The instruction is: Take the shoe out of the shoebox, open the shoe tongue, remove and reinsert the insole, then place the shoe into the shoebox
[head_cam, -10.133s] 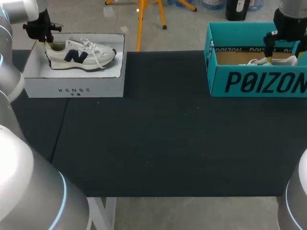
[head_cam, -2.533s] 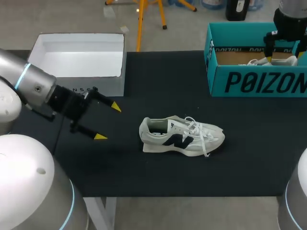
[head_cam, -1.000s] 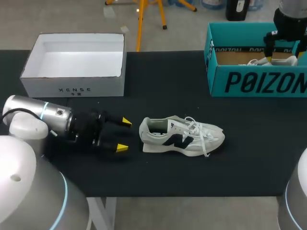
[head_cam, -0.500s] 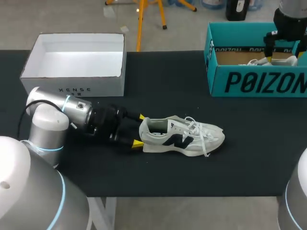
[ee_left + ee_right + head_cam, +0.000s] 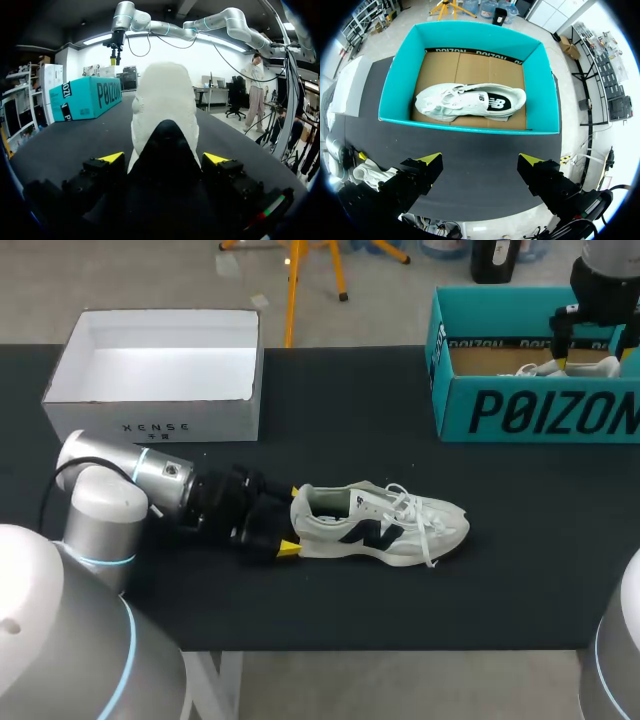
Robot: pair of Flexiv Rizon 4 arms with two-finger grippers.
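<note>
A white sneaker with a dark side logo [image 5: 380, 526] lies on its sole on the black mat, toe to the right. My left gripper [image 5: 292, 520] lies low at its heel, open. In the left wrist view the heel [image 5: 164, 107] sits between the spread yellow fingertips of that gripper [image 5: 163, 158]. The white shoebox [image 5: 150, 422] at the back left holds nothing. My right gripper [image 5: 593, 348] hangs open above the teal box [image 5: 540, 410]. In the right wrist view the right gripper [image 5: 481, 160] is high over a second white sneaker [image 5: 470, 102] lying in that box [image 5: 465, 129].
The teal box stands at the back right edge of the mat [image 5: 350, 420]. The white shoebox stands just behind my left arm [image 5: 110, 490]. Open mat lies between the two boxes and in front of the sneaker.
My left gripper has brought the sneaker out of the white shoebox onto the mat, and its open fingers are now at the sneaker's heel. The right arm has not moved.
</note>
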